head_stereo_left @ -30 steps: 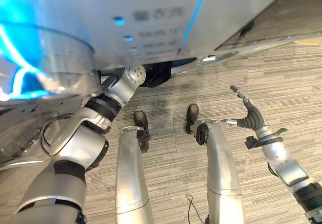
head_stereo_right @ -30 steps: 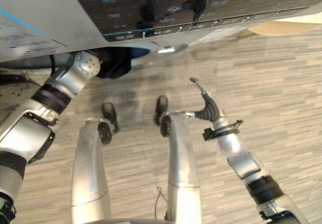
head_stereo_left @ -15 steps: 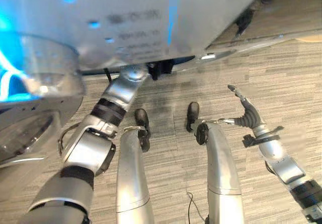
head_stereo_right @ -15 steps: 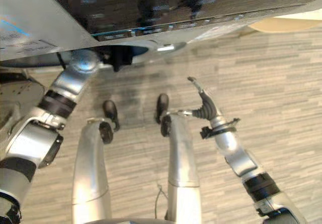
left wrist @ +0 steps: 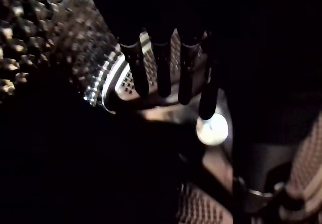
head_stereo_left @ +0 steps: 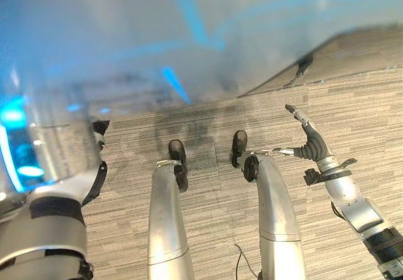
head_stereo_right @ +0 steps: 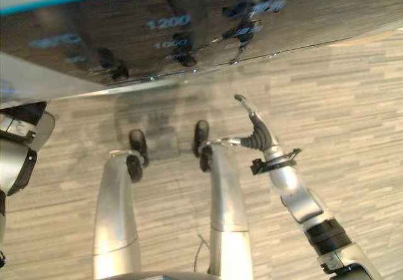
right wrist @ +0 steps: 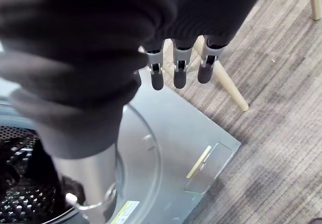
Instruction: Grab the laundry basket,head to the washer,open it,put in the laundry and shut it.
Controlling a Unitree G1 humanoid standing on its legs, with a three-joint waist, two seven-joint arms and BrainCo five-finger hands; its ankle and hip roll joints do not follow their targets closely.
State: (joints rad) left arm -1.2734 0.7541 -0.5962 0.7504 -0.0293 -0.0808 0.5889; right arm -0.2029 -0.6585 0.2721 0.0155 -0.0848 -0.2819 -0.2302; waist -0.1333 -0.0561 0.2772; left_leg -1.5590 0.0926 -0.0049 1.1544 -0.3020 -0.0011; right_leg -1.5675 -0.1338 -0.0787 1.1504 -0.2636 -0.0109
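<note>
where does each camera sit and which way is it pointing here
Left eye view: on the head, looking down at the carpet floor under the washer; right hand open over the floor.
Right eye view: beside it, same scene, same right hand.
Left wrist view: on the left wrist, looking into the perforated drum; left hand with fingers straight.
Right wrist view: on the right wrist, facing the washer front and a wooden leg.
Both wrist views show the drum.
</note>
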